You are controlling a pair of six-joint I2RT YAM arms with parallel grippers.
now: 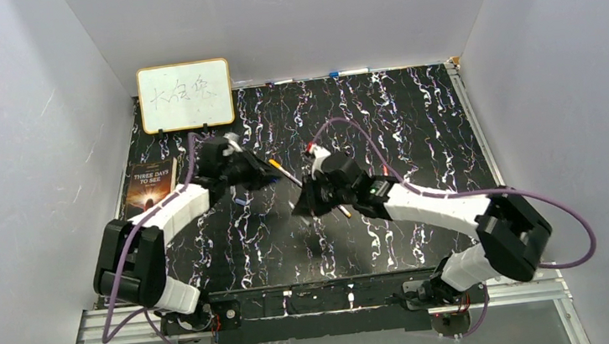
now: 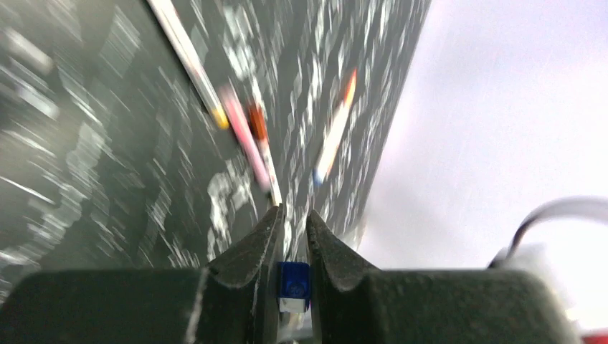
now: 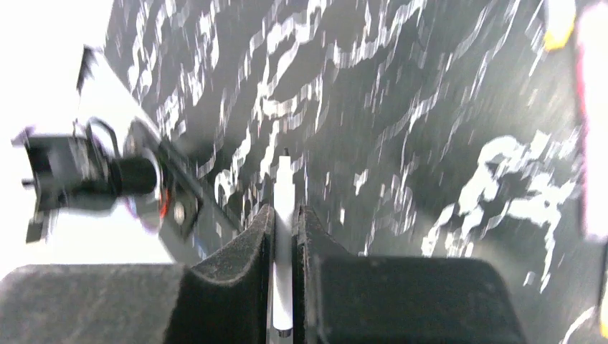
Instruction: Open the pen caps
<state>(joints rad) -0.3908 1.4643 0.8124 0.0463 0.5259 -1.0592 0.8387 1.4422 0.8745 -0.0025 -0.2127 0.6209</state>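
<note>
A: Left gripper (image 2: pixel 294 215), how wide?

B: Nearly shut. It's pinching a blue cap (image 2: pixel 294 281), w/ only a thin slot btwn the tips. The cap sits deep, near the finger roots, not out at the tips.

A: What does the cap look like?

B: Short, blue, end-on to the wrist cam. There's a bit of white just under it; can't tell what that is.

A: Right gripper (image 3: pixel 285 209)?

B: Pressed together on a white pen barrel (image 3: pixel 285 179). The barrel runs lengthwise thru the fingers and pokes out past the tips. It ends in a small dark nib (image 3: pixel 285 152) that's bare.

A: Where are they?

B: In the top view both are above the black marbled table (image 1: pixel 415 128), mid-left. The tips point roughly toward each other, near but apart, so the cap and barrel are separate, one per gripper.

A: Other caps?

B: The L wrist view shows loose pens on the table ahead of the fingers, all blurred:
- a white pen w/ a yellow end (image 2: pixel 192 64)
- a pink pen (image 2: pixel 240 136)
- a red-brown bit (image 2: pixel 257 122) just beside the pink one
- a white pen w/ orange and blue ends (image 2: pixel 333 136)

Can't tell which ends are caps. There are more small pens (image 1: pixel 334 74) along the far edge, too tiny to read.
</note>
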